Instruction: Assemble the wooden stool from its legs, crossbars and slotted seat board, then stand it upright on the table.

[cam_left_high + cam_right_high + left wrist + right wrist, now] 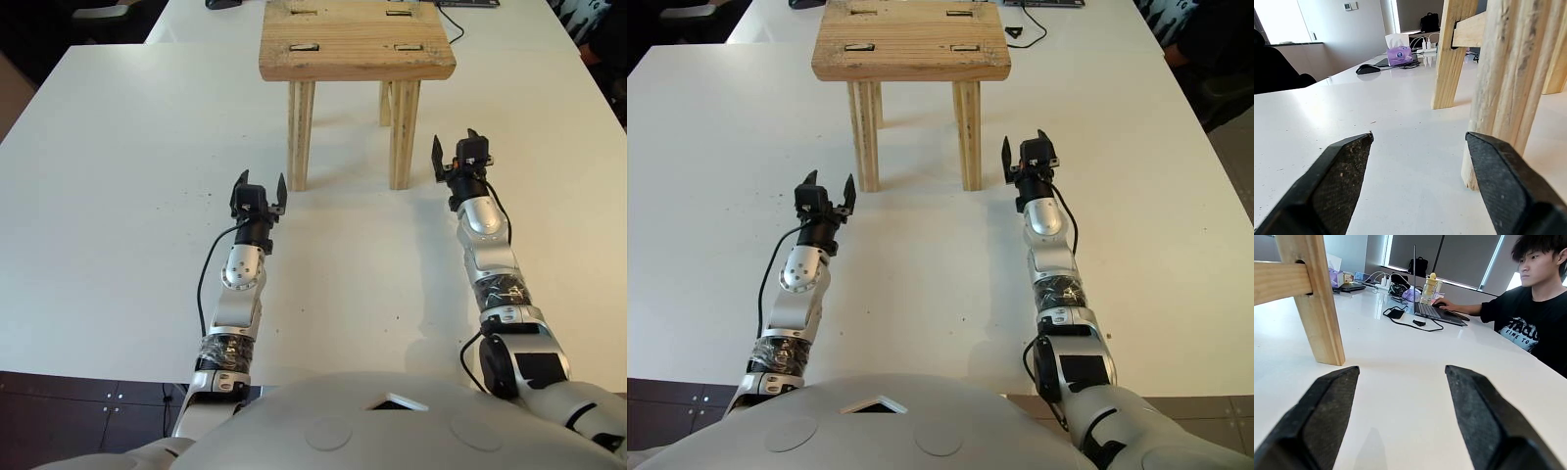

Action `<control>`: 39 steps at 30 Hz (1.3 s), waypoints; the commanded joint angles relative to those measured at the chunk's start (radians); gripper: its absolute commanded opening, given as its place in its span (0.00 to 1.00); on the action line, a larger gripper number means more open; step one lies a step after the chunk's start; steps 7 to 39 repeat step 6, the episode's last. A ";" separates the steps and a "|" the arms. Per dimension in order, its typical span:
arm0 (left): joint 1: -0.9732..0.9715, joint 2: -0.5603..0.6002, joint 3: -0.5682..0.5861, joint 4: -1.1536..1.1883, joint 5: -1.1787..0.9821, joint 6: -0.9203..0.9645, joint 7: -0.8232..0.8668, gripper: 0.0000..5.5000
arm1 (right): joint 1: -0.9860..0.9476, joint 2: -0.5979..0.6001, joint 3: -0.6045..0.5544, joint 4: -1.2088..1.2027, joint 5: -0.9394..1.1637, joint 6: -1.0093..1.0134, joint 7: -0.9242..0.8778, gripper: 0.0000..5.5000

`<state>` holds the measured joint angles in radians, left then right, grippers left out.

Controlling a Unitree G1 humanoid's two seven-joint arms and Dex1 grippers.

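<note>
The wooden stool (357,44) stands upright on the white table (127,196), its slotted seat board on top and the legs (299,132) under it. A crossbar (1469,30) joins two legs. My left gripper (260,191) is low over the table just left of the near left leg (1508,88), open with nothing between its fingers. To the right of the near right leg (968,132), my right gripper (458,152) is open and empty, low over the table.
At the table's far end are a laptop (1432,308), cables (1400,316), a bottle (1428,290), a tissue box (1399,51) and a mouse (1368,69). A person sits at the far right.
</note>
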<state>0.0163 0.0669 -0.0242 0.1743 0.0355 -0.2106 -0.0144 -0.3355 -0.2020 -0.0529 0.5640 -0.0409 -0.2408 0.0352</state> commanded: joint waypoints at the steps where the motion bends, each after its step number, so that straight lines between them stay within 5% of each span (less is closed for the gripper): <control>1: -0.024 0.004 0.014 0.018 0.001 0.021 0.003 0.64 | -0.037 -0.002 -0.019 0.037 0.012 0.015 -0.003 0.59; 39: -0.061 -0.017 -0.006 0.062 0.024 0.034 0.018 0.64 | -0.062 -0.003 -0.072 0.057 0.067 0.073 0.007 0.59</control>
